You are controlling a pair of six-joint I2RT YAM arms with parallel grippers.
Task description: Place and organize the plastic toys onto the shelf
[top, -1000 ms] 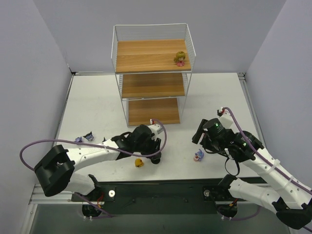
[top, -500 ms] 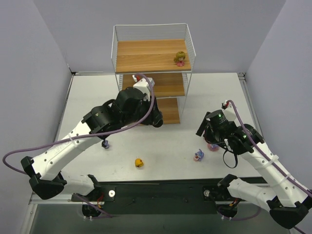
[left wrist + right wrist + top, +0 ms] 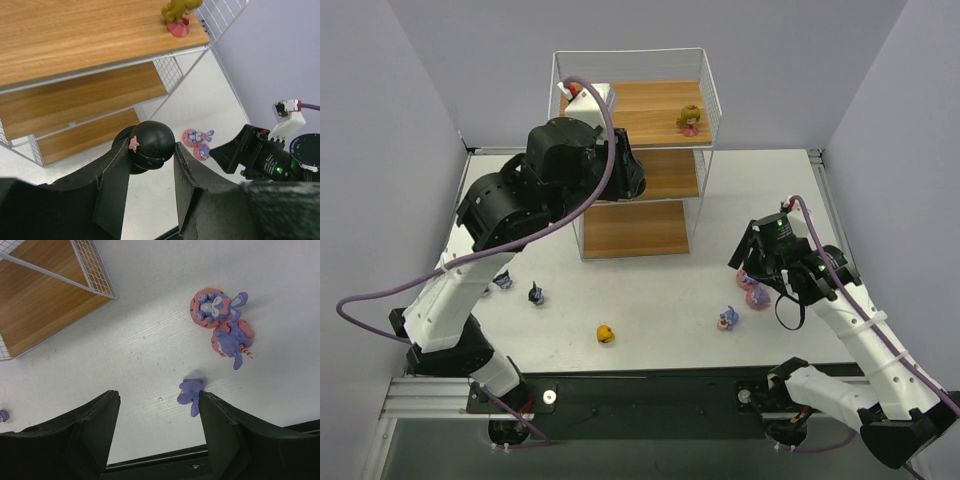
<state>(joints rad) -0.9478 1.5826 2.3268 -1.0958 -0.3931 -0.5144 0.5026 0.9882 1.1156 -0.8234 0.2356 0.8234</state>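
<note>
My left gripper [image 3: 150, 161] is shut on the black big-headed doll [image 3: 150, 145] and holds it high in front of the shelf [image 3: 630, 150], between its top and middle boards. In the top view the left gripper [image 3: 628, 178] hides the doll. An olive-pink doll [image 3: 689, 121] stands at the right end of the top board and also shows in the left wrist view [image 3: 177, 12]. My right gripper [image 3: 159, 410] is open above the table, beside a small purple figure [image 3: 191, 390]. Two pink bunny figures [image 3: 215, 307] [image 3: 231, 339] lie just beyond it. A yellow doll [image 3: 605, 334] lies near the front edge.
Two dark blue figures [image 3: 535, 294] [image 3: 503, 280] lie on the table at the left, under my left arm. The shelf's bottom board [image 3: 45, 300] is at the upper left of the right wrist view. Grey walls close both sides.
My left arm has risen from the table beside the yellow doll to the shelf front, carrying the black doll. My right gripper has shifted back and right, uncovering the pink bunnies.
</note>
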